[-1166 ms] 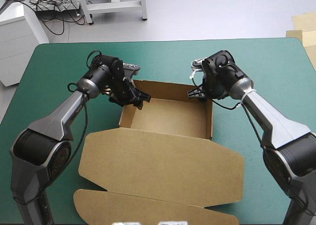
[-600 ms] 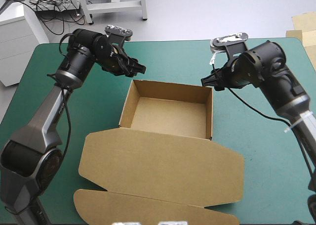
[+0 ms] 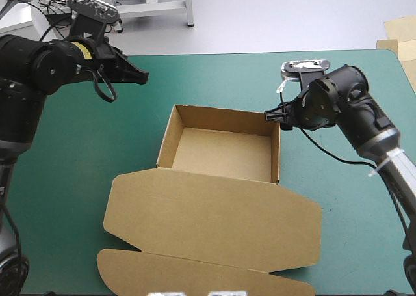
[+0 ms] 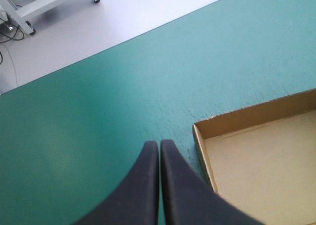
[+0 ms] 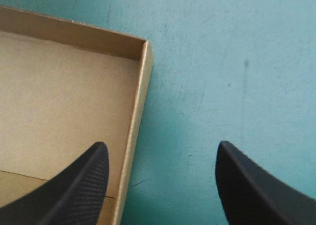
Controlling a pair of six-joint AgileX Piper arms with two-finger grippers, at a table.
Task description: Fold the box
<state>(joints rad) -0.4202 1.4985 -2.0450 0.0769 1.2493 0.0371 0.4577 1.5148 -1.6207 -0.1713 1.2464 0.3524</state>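
Left tool (image 3: 139,77) has pulled up and away: earlier it sat against the far left corner of the box (image 3: 221,154), and now it hangs over bare teal-green bench (image 3: 214,75), well apart from the board and out toward the bench's far left corner. Its black fingers are pressed together into one point and hold nothing. In the left wrist view that corner of the box shows off to one side of the tool and ahead of it, not under it.

Right tool (image 3: 270,116) has drawn back less. It hovers near the far right corner of the box, its fingers spread wide. In the right wrist view the side wall runs between them, closer to one finger, and touches neither as far as I can tell.

Through all this the box has not shifted. It lies in the middle of the bench as an open tray, all four walls upright, with the lid (image 3: 214,221) flat on the bench on the robot's side and its front flap at the near edge.

With both tools off the corners and the walls still standing unaided, the tucking looks to have held. I judge the wall-raising step done, or very nearly so, and the left arm to be retreating. The right tool, open over its corner, could still press that wall if it springs out.
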